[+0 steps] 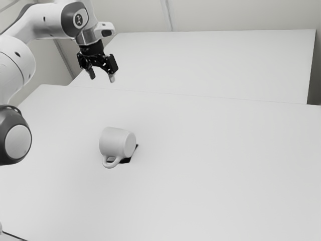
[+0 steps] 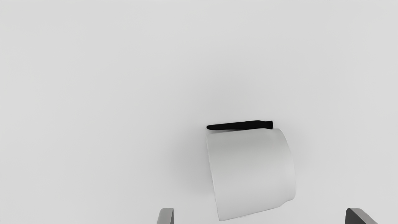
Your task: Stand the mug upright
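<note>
Though the mug [image 1: 113, 142] lies on its side, the gripper [image 1: 102, 78] hangs well apart from it — fingers spread wide, holding nothing.

We identify one mug [image 1: 113, 142], plain and pale grey-white, with a smooth, rounded body that narrows slightly toward the base. We find it lying on its side on the white table [image 1: 215, 165], not upright. In the exterior view, the closed, round base [image 1: 130, 144] faces that view's right, and the rim end points to that view's left. The looped handle [image 1: 109, 165] projects toward the lower edge of the exterior view, closer to the rim end than to the base. Along one side of the body we note a thin black object [image 2: 239, 125]; contact between them cannot be confirmed.
</note>
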Robot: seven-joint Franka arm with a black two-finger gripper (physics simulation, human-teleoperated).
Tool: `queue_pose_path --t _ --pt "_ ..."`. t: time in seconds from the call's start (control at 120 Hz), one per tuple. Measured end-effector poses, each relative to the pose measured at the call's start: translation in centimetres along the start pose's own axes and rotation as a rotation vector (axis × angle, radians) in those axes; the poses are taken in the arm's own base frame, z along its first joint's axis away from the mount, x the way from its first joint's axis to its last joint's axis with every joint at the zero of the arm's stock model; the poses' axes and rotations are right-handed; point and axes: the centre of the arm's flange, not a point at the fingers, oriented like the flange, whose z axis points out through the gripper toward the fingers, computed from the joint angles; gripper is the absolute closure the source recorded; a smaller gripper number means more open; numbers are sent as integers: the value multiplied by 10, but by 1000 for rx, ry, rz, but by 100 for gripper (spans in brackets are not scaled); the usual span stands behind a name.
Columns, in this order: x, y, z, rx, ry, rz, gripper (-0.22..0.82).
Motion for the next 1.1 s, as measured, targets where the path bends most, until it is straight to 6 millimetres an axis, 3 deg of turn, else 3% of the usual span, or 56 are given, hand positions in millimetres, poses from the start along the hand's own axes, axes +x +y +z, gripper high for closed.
queue_pose_path --t 0.267,0.358,0.5,0.592,0.725,0.908,1.1 --pt "-2 -12 5 -41 7 -3 0" --pt "-11 -14 19 -68 -19 -7 0" --pt "-52 -45 53 -187 -33 -91 0" --pt "-83 -67 89 -305 -24 -170 0" --pt "-110 -74 116 -384 26 -212 0" --pt "-121 -80 152 -484 91 -255 0" --pt "-112 -82 183 -586 163 -279 0"
